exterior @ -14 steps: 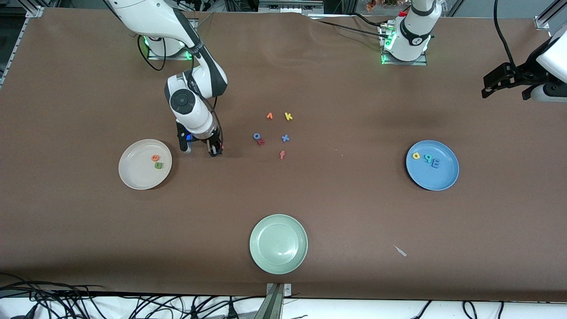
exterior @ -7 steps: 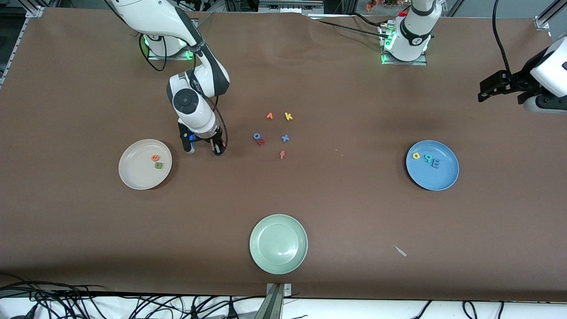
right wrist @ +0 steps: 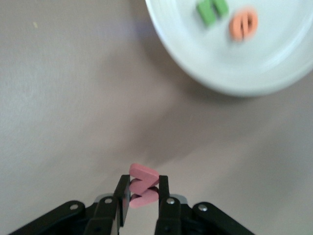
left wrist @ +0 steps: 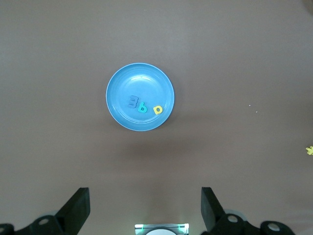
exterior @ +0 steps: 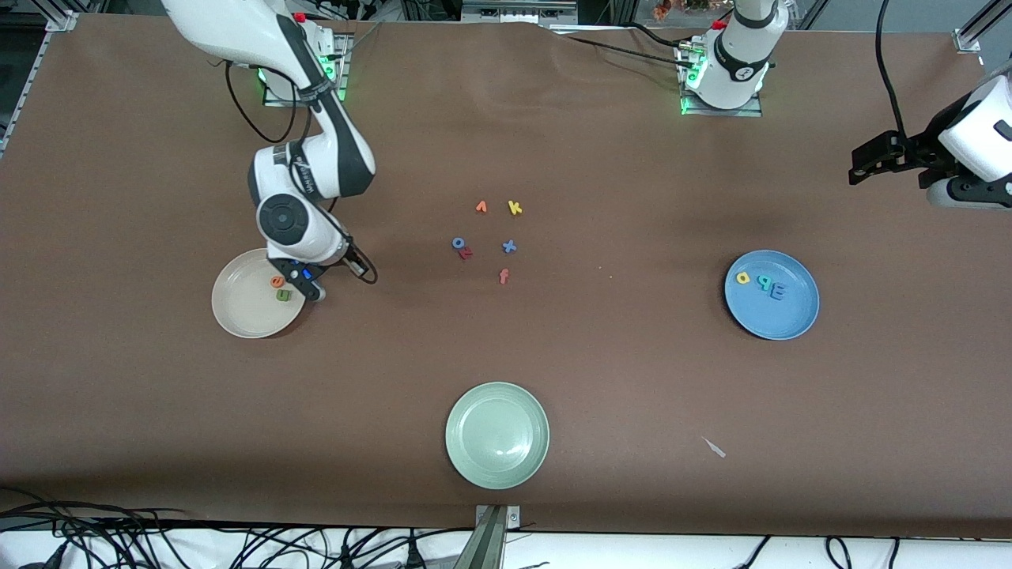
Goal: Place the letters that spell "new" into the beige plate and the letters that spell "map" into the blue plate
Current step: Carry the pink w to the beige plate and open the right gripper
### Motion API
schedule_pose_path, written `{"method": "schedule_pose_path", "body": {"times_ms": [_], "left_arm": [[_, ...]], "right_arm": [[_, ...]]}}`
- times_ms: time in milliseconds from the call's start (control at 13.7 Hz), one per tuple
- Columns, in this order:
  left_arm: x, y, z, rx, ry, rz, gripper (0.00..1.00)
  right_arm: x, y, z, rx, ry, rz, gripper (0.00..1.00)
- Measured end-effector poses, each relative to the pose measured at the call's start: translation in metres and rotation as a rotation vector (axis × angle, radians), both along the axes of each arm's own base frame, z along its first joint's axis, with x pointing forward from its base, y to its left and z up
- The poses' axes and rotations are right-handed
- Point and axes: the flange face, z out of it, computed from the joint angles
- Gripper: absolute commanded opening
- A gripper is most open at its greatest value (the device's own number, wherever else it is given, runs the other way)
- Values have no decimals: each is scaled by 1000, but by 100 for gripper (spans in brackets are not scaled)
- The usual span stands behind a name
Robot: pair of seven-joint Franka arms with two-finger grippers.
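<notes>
My right gripper (right wrist: 143, 195) is clamped on the pinkish-red w (right wrist: 143, 185), up over the table just beside the beige plate (exterior: 237, 316).

Only my right wrist view shows that w pinched between my fingers; from the front camera my wrist hides it. The green n (exterior: 283, 295) and orange e (exterior: 277, 281) lie in the beige plate. My left gripper (left wrist: 145, 208) waits with jaws wide apart, high over the blue plate (left wrist: 117, 83) (its m, p and a sit at about ten to eleven o'clock of centre there). No writing beyond the letters themselves and the brand writing on my right arm.
</notes>
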Motion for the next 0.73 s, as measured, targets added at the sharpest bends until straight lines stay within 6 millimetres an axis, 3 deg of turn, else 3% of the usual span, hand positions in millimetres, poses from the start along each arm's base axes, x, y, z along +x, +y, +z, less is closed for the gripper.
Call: {"method": "schedule_pose_path", "body": {"times_ms": [292, 511, 584, 658, 731], "left_arm": [[1, 0, -1, 0, 2, 1, 100], [1, 0, -1, 0, 2, 1, 100], [1, 0, -1, 0, 2, 1, 100], [1, 0, -1, 0, 2, 1, 100], [1, 0, -1, 0, 2, 1, 100]], "right_arm": [[24, -94, 15, 28, 59, 256, 0], [31, -141, 16, 60, 73, 362, 0], [34, -155, 12, 67, 77, 389, 30], [38, -169, 8, 71, 81, 413, 99], [44, -180, 6, 73, 83, 426, 100]]}}
